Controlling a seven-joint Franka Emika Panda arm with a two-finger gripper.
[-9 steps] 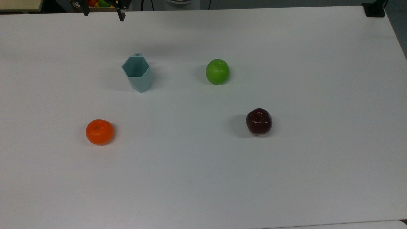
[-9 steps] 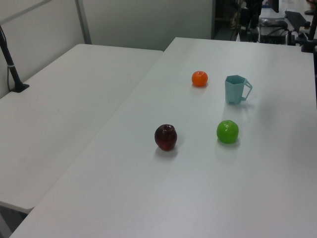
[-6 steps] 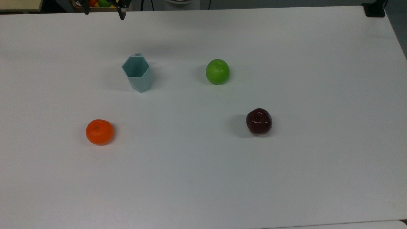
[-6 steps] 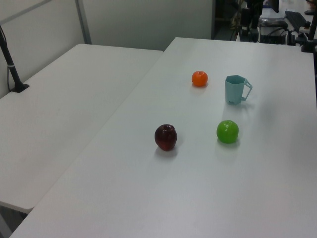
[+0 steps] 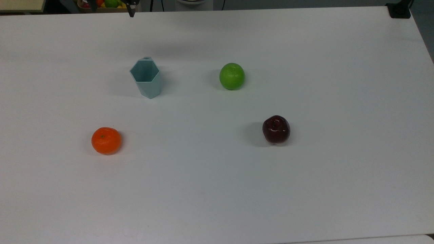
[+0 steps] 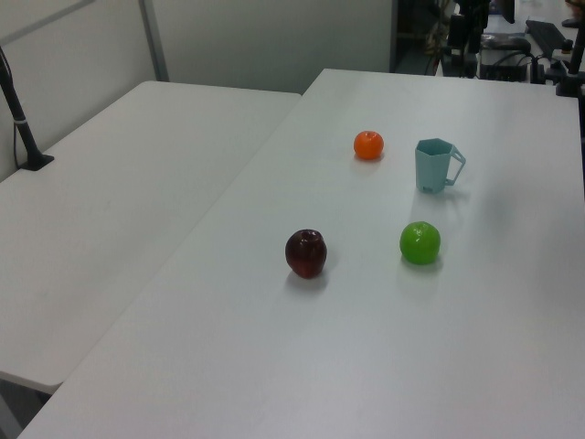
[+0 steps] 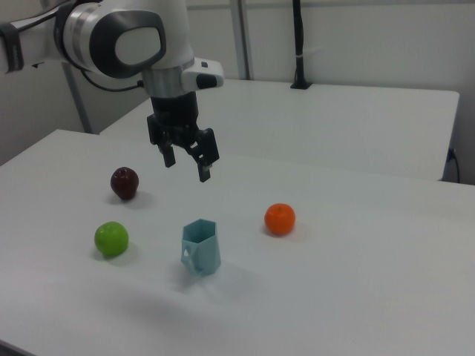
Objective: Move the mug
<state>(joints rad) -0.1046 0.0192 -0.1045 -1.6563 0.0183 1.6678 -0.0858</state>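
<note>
- The mug (image 5: 146, 77) stands upright on the white bench (image 5: 305, 189), in the upper left of the top view and at lower centre in the right view (image 7: 201, 248); in the left view it sits in the upper right (image 6: 434, 165).
- Its handle (image 6: 455, 166) points to the left view's right, away from the orange (image 6: 368, 144); in the right view the handle (image 7: 191, 255) faces the lower left of the frame.
- The end effector (image 7: 186, 165) hangs in the air above the mug in the right view, well apart from it, with its fingers spread wide and nothing between them.
- Other fruit: a green apple (image 5: 232, 76) near the mug, a dark red apple (image 5: 276, 129) and the orange (image 5: 106, 140), all well apart from the mug.
- Judged step: the approach, with the grasp not yet begun.
- To do it well, the arm would likely come down over the mug, centred on the hexagonal rim, with the fingers set across two flat opposite facets or over one wall rather than across corners.
- The body tapers toward the base, so a low grip on the outside may slip upward; a hold near the rim looks safer.
- The handle should stay clear of the fingers, or the mug may twist or tip.
- The orange is the nearest obstacle for any sideways carry.
</note>
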